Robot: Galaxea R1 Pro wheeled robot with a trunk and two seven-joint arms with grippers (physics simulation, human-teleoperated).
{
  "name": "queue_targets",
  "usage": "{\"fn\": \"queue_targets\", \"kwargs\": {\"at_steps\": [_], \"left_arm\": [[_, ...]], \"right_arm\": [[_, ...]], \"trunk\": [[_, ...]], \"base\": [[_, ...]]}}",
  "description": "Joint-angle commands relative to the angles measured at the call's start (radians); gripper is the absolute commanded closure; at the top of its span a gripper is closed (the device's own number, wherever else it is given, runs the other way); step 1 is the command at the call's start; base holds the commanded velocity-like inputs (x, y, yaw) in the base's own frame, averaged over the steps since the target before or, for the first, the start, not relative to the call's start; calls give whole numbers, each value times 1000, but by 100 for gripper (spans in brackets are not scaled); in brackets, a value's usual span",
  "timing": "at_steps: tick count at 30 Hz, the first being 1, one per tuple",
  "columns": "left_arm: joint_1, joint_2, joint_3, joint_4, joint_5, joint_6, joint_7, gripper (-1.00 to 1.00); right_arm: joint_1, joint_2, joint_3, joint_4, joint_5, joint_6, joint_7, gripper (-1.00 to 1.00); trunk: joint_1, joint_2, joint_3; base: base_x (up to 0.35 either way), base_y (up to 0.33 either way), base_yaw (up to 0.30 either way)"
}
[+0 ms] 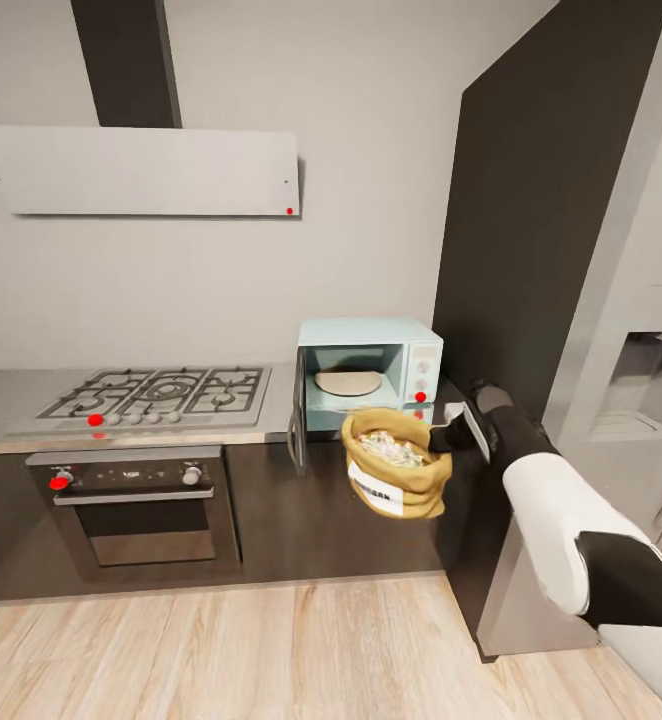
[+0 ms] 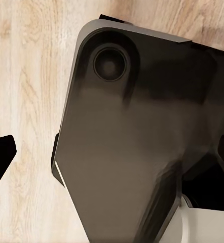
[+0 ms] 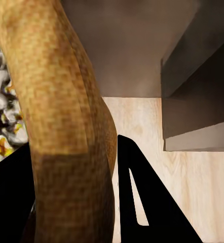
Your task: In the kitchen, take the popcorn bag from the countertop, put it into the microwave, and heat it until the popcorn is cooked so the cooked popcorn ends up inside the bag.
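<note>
— While you look over the kitchen, tell me what your right gripper (image 1: 441, 437) has.

— My right gripper is clamped on the rolled rim of the popcorn bag (image 1: 396, 478). I hold the bag in the air, in front of the dark cabinet fronts (image 1: 311, 520), just below the open microwave (image 1: 369, 378) and not touching the countertop (image 1: 6, 395). In my right wrist view the tan cloth rim (image 3: 66, 126) passes between my two black fingers (image 3: 142, 202).

— What is inside the bag?

— It is filled with popcorn (image 1: 391, 447), small whitish pieces with some yellow spots. They reach almost up to the rim. The white label (image 1: 375, 490) faces to the front and is a little tilted.

— And the microwave?

— Its door (image 1: 296, 425) is swung open to the left side. Inside lies only a round pale turntable plate (image 1: 348, 383). On the white panel there is a red light (image 1: 420, 397).

— Where does it stand?

— On the countertop, between the steel gas hob (image 1: 161, 393) and a tall dark cabinet (image 1: 541, 230). The black oven (image 1: 136, 505) is under the hob.

— And your left gripper?

— I cannot tell if it is apart or together. My left wrist view gives a dark part of my own body (image 2: 137, 147) over the wooden floor (image 2: 26, 76).
</note>
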Motion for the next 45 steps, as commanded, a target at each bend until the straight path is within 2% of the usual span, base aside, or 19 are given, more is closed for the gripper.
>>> {"fn": "queue_targets", "kwargs": {"at_steps": [1,5,14,22,27,38,45], "left_arm": [[0,0,1,-1,4,-1,1,-100],[0,0,0,-1,4,-1,1,-100],[0,0,1,-1,4,-1,0,-100],[0,0,1,-2,4,-1,1,-100],[0,0,1,-2,5,-1,1,-100],[0,0,2,-3,5,-1,2,-100],[0,0,1,-3,5,-1,1,-100]], "right_arm": [[-31,1,-4,38,11,3,2,100],[-119,4,-4,109,10,3,-11,100],[-255,11,-6,226,10,3,-13,100],[-294,18,-11,238,9,3,-13,100],[-299,49,-9,235,10,3,-12,100],[-299,52,-8,235,10,3,-12,100],[-299,50,2,235,11,3,-12,100]], "trunk": [[0,-1,-1],[0,-1,-1],[0,-1,-1],[0,-1,-1],[0,-1,-1],[0,-1,-1],[0,-1,-1]], "base": [[0,0,0],[0,0,0],[0,0,0],[0,0,0],[0,0,0],[2,0,0],[255,0,0]]}}
